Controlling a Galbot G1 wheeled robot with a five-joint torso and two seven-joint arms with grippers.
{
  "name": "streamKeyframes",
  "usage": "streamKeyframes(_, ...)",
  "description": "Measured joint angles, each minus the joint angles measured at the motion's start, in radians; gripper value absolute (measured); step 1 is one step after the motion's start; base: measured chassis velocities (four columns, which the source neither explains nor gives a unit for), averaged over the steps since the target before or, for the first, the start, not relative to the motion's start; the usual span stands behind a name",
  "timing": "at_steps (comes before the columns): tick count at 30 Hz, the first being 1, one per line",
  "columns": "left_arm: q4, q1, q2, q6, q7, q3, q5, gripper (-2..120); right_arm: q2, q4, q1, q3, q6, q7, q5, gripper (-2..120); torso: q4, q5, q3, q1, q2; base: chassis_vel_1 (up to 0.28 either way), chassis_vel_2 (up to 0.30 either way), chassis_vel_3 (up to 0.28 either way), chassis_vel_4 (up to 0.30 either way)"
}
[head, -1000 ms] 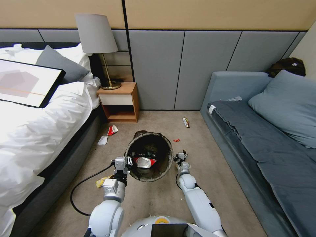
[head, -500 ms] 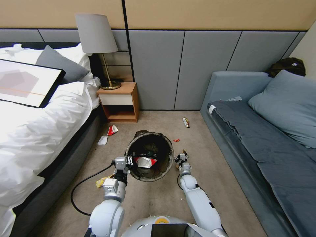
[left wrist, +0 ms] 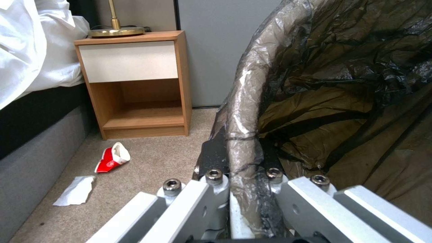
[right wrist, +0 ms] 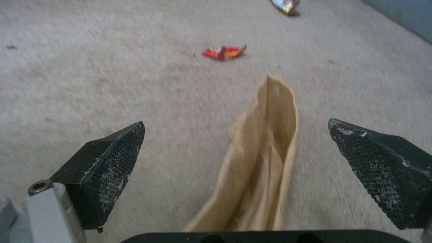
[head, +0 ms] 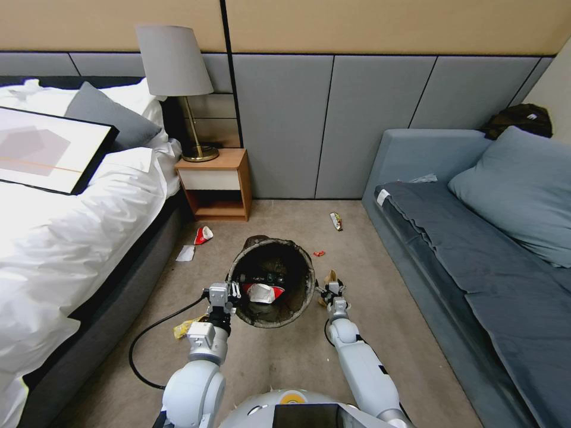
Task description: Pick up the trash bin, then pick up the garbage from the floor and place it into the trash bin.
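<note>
My left gripper (head: 229, 292) is shut on the near-left rim of the trash bin (head: 309, 279), a white bucket lined with a black bag (left wrist: 243, 101) and held above the carpet. A crushed red-and-white carton (head: 263, 293) and a bottle (head: 262, 278) lie inside it. Right of the bin, my right gripper (head: 329, 289) is open and low over a tan paper bag (right wrist: 265, 152), one finger on each side. More garbage lies on the floor: a red scrap (right wrist: 223, 52), a snack wrapper (head: 336, 221), a red-and-white carton (left wrist: 112, 158), white paper (left wrist: 75, 191) and a yellow wrapper (head: 185, 327).
A bed (head: 71, 238) lines the left side, with a wooden nightstand (head: 217, 184) and lamp (head: 175, 65) at its head. A grey sofa (head: 476, 255) runs along the right. A black cable (head: 143, 339) loops out from my left arm.
My right gripper has shifted slightly right and closer to me, so more of the tan paper bag shows beyond its fingers. The left gripper and the bin have stayed put.
</note>
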Motion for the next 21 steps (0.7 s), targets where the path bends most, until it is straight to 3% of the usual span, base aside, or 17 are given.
streamKeyframes(15,0.002,0.002,-0.001,-0.001,-0.001,0.008,0.009,0,0.012,-0.080,0.027,0.011,0.000,-0.009,0.031,100,0.0000,0.0000,0.000,0.000,0.000,0.000,0.000,0.000,0.000)
streamKeyframes(21,0.001,0.005,-0.003,-0.001,0.000,0.012,0.013,0,0.011,-0.095,0.030,0.015,0.000,-0.021,0.041,94,0.0000,-0.0001,0.000,0.000,0.000,0.000,0.000,0.000,0.000)
